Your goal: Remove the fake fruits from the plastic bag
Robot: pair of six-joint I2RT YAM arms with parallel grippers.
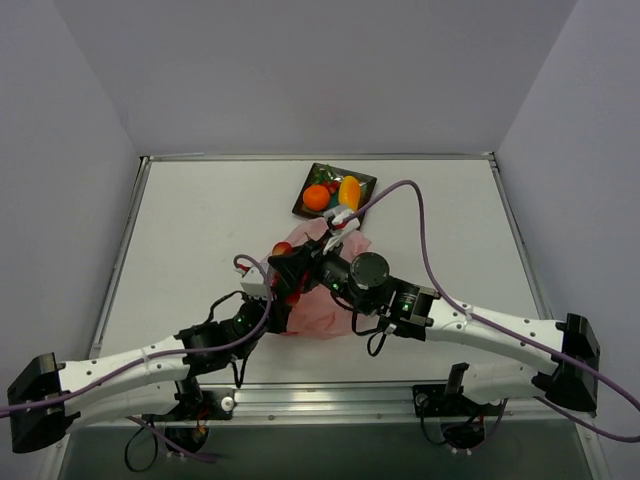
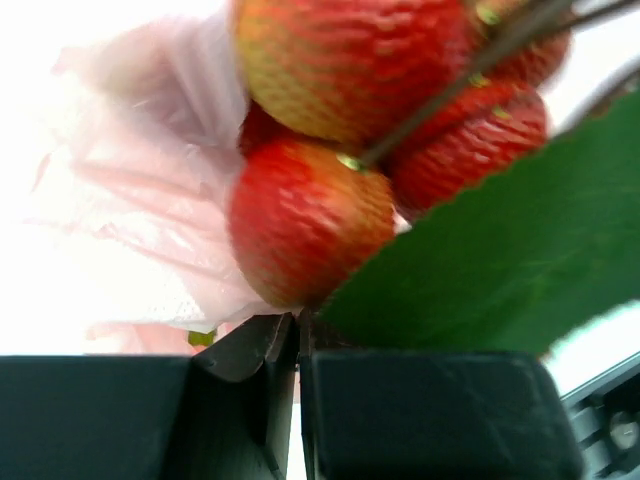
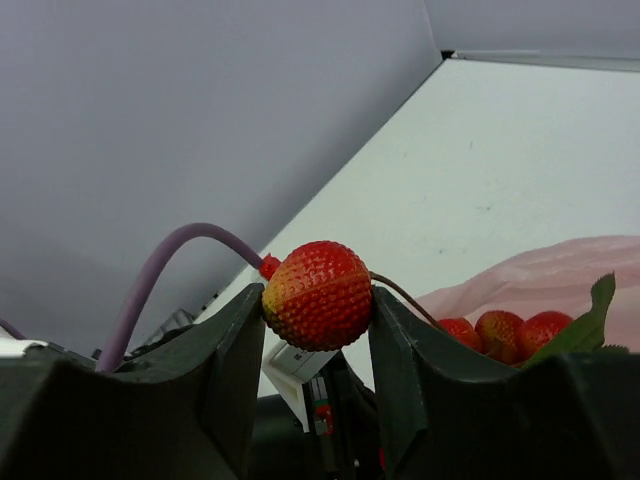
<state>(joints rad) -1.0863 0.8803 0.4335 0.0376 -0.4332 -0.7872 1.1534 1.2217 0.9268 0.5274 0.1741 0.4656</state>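
Note:
My right gripper (image 3: pixel 318 300) is shut on a round, bumpy red fruit (image 3: pixel 318 292), held up off the table. A thin brown stem joins it to more red fruits (image 3: pixel 500 332) with a green leaf (image 3: pixel 585 322) at the mouth of the pink plastic bag (image 3: pixel 540 268). In the left wrist view the same red fruits (image 2: pixel 310 225) and leaf (image 2: pixel 500 260) hang just over my left gripper (image 2: pixel 298 335). It is shut, and a fold of the bag (image 2: pixel 140 200) runs down into its tips. From above, both grippers meet over the bag (image 1: pixel 325 300). An orange (image 1: pixel 316 197) and a mango (image 1: pixel 349 190) lie on the plate.
The square dark-rimmed plate (image 1: pixel 366 181) stands behind the bag, near the table's far edge. A purple cable (image 1: pixel 425 235) arcs from the right arm over the table. Grey walls close the table in on three sides.

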